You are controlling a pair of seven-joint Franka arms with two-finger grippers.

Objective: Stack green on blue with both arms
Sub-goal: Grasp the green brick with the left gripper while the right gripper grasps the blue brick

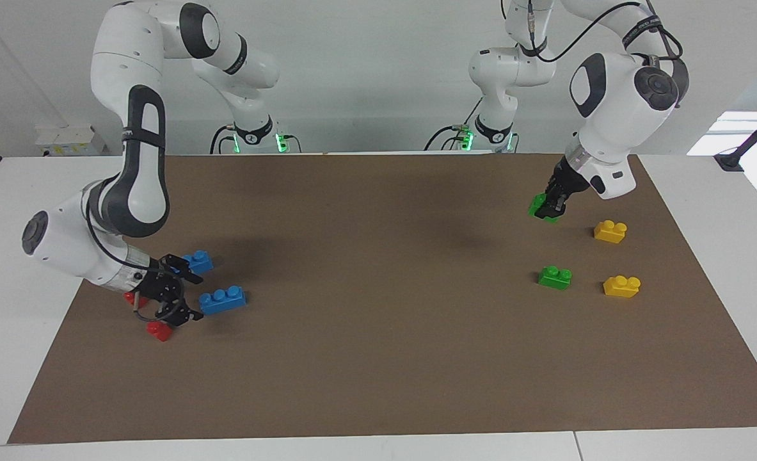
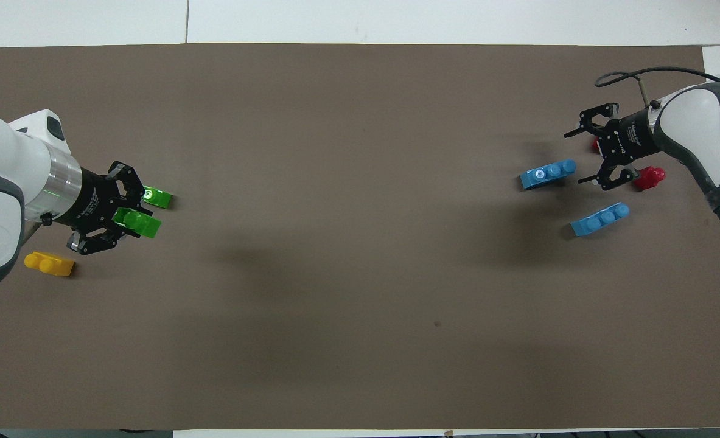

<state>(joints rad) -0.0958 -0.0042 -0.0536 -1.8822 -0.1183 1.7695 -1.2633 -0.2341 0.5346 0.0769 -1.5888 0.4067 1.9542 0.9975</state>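
I see a white table under a flat, matte brown sheet [image 1: 378,333], with a pale wall at the robots' end. At the left arm's end, the left gripper [image 1: 552,206] is high over the sheet, its black fingers closed on a small glossy green brick [image 1: 537,206] with two round studs. A second green brick [image 1: 555,277] rests flat on the sheet, farther from the robots. Two yellow two-stud bricks [image 1: 610,230] [image 1: 621,286] lie nearer the table's end, well apart from each other.

At the right arm's end, the right gripper [image 1: 180,294] hangs low with its fingers spread wide, gripping nothing, beside two blue bricks. The farther blue brick [image 1: 223,299], long with three studs in a row, lies just beside the fingertips. The nearer blue brick [image 1: 198,262] is partly hidden by the gripper in the facing view. Two tiny red bricks [image 2: 649,177] [image 1: 159,330] sit close by the gripper.
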